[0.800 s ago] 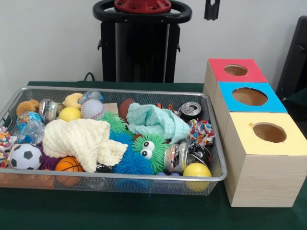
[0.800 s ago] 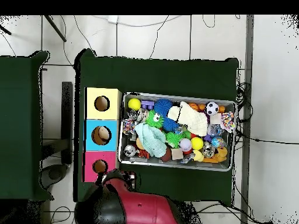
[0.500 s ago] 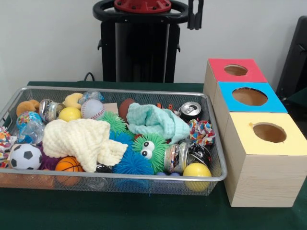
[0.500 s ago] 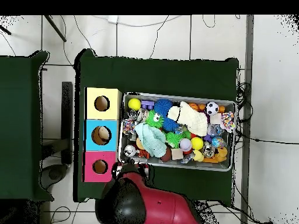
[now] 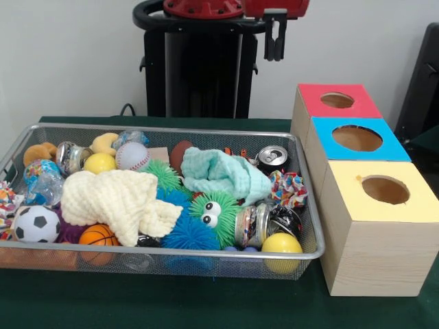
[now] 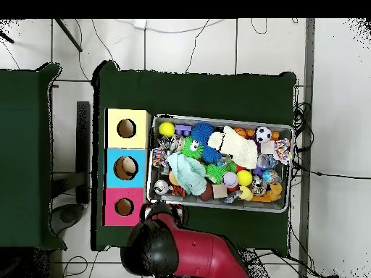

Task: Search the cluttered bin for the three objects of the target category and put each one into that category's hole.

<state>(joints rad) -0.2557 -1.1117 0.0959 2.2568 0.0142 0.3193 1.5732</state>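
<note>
The front view faces the pedestal [image 5: 201,62] from low across the table, close. The overhead view looks straight down from high. Both share the cluttered bin [image 5: 310,255] [image 6: 220,205].

We see gripper [image 5: 274,46] hanging at top, above far side of table, fingers close together. Below, wire basket [image 5: 206,258] sits on green cloth [image 5: 171,301], full of toys. Cream cloth [image 5: 120,199] lies at left-centre, mint cloth [image 5: 223,171] behind it. Green fuzzy toy with eyes [image 5: 216,214] beside blue spiky ball [image 5: 186,233]. Soccer ball [image 5: 36,224], small basketball [image 5: 98,236], baseball [image 5: 132,155], soda can [image 5: 272,157]. Right of basket we see three boxes: red [image 5: 337,101], blue [image 5: 357,138], yellow [image 5: 384,190], each with round hole.
</note>
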